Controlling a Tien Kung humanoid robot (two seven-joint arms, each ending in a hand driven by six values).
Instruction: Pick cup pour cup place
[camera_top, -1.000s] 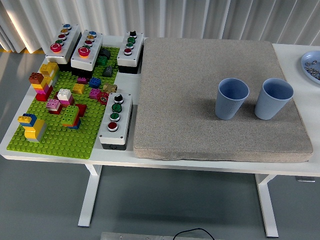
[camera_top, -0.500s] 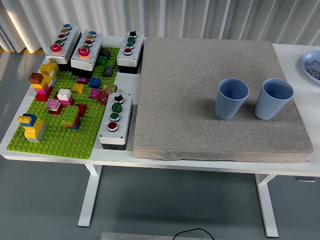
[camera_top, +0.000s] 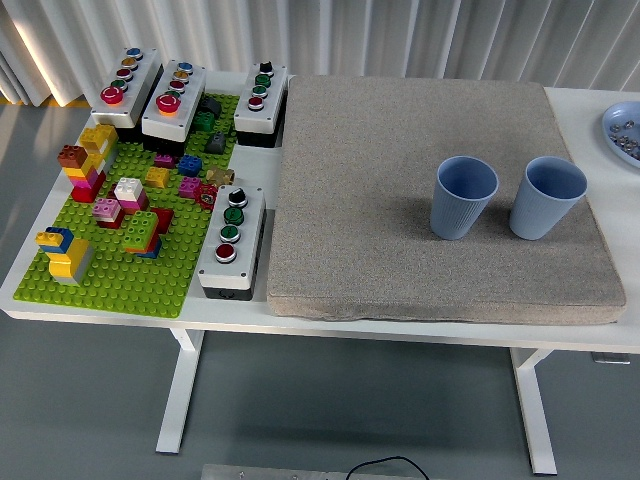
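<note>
Blue, ribbed, upright and side by side: left cup (camera_top: 464, 197) and right cup (camera_top: 547, 197), near each other but apart, toward the right of a grey felt mat (camera_top: 400, 130) covering much of the white table (camera_top: 590, 110). Neither robot hand in view, so state impossible to tell. Left of mat, green brick board (camera_top: 120, 270) with coloured bricks, ringed by button boxes (camera_top: 231, 240). Blue plate (camera_top: 624, 130) at far right edge.

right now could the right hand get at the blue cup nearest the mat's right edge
Probably yes: the right cup stands upright on the grey mat, apart from the other cup, with nothing in front. No hand is in view yet.
</note>
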